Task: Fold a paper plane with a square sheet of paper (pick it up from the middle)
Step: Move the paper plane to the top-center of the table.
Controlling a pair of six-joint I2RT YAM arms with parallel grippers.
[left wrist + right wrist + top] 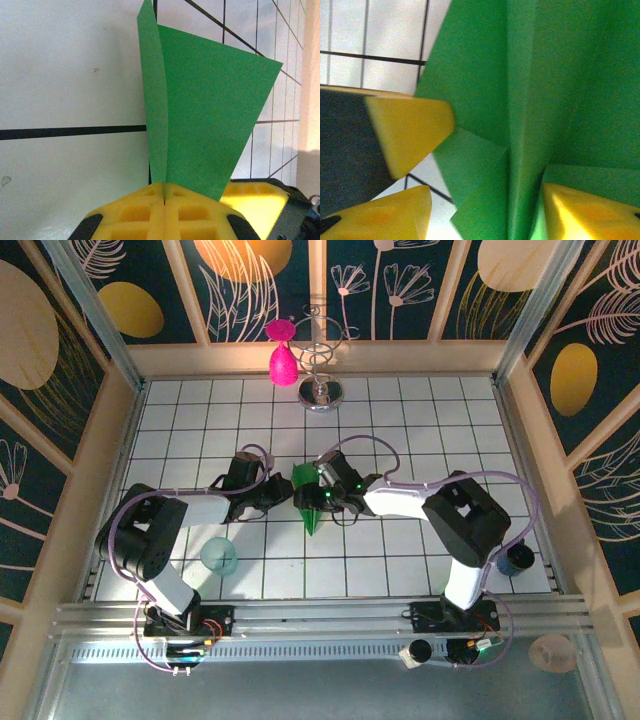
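Closest to the left wrist camera, the left gripper has its yellow foam pads pressed together on the bottom edge of the bright green paper plane, a thin folded sheet whose two flaps rise from that pinch and splay apart. From above, the plane lies mid-table on the white tiled table, narrow tip toward the arm bases, between the two grippers. The right gripper stands spread around the centre crease, one pad against the paper and the other clear of it, so it grips nothing. The step looks like passing the plane from the left gripper to the right. To do it well, the left pinch should hold firm as an anchor while the right closes squarely across the fold line, not at an angle. The right should not pull away before the left lets go, since thin paper would likely tear or slip. The translucent teal round cup sits well apart.
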